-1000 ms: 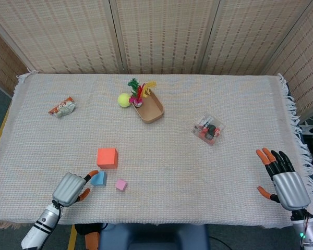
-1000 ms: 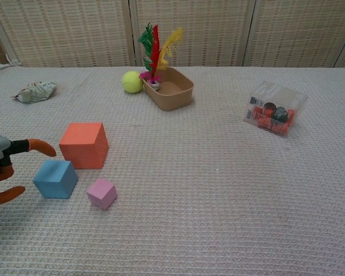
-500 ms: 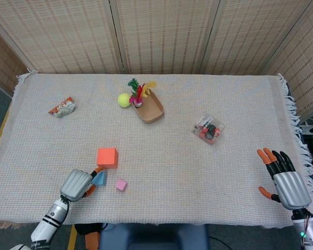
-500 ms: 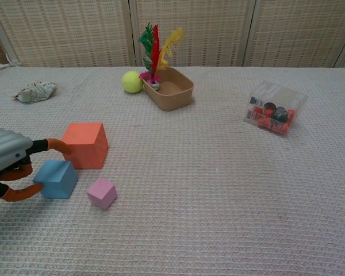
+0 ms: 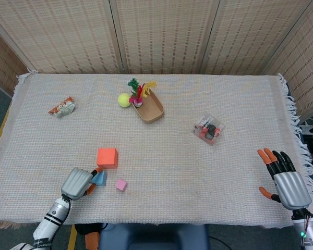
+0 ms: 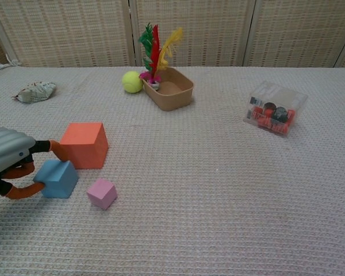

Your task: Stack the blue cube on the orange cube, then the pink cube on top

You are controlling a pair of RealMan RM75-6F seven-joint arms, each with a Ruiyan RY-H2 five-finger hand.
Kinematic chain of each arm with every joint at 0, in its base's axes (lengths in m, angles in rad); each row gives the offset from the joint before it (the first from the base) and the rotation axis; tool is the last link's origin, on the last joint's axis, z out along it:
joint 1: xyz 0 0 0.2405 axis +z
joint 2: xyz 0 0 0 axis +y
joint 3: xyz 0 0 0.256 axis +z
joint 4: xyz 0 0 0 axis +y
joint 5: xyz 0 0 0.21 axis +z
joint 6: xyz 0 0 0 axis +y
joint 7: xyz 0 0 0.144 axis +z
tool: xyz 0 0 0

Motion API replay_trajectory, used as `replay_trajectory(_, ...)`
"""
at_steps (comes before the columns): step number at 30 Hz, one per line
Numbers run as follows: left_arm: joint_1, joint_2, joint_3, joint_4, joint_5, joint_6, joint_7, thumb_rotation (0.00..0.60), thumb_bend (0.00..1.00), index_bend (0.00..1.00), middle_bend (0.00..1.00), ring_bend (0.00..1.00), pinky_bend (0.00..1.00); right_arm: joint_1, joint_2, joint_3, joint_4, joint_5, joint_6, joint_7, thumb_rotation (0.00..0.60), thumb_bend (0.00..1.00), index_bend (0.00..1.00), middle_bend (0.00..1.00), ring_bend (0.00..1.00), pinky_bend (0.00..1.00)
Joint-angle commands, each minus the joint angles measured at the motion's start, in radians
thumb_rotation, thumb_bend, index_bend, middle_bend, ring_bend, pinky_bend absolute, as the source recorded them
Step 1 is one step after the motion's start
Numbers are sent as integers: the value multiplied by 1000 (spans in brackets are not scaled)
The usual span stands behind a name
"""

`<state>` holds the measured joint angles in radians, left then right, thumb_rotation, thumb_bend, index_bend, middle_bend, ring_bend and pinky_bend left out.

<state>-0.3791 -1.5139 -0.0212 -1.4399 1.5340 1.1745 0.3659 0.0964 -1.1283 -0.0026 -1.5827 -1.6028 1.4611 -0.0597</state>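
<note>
Woven cloth covers our worktop [image 5: 208, 172]. At its near left, our left hand [image 6: 8, 158] pinches the blue cube [image 6: 57, 179], just beside the orange cube [image 6: 85, 144] and pink cube [image 6: 101, 192]. A shallow pinch may slip, nudging both neighbours.

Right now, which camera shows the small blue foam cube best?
Chest view: the small blue foam cube shows three faces, with the left hand at its side. In the head view the cube is tiny and partly covered by the hand.

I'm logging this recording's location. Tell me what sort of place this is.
Probably an indoor robot test setup, not a home: a table under a woven beige cloth, woven reed screen panels as backdrop, and assorted props such as foam cubes like the orange one.
</note>
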Motion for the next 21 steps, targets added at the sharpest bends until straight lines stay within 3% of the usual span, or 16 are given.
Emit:
replay_trajectory(1, 7, 8, 1, -7, 13, 32, -10, 600, 363, 568, 1000, 1000, 1000, 0, 0, -1, 0, 0, -2, -1, 600, 76, 0, 0, 0, 0)
replay_trajectory(11, 42, 131, -14, -131, 52, 159, 1, 600, 362, 574, 1000, 1000, 1000, 0, 2, -4, -5, -4, -4, -1, 600, 76, 0, 0, 0, 0)
replay_trajectory(21, 5, 210, -61, -279, -18, 100, 28, 600, 361, 553, 1000, 1000, 1000, 4, -1, -8, -8, -7, -15, -8, 600, 76, 0, 0, 0, 0)
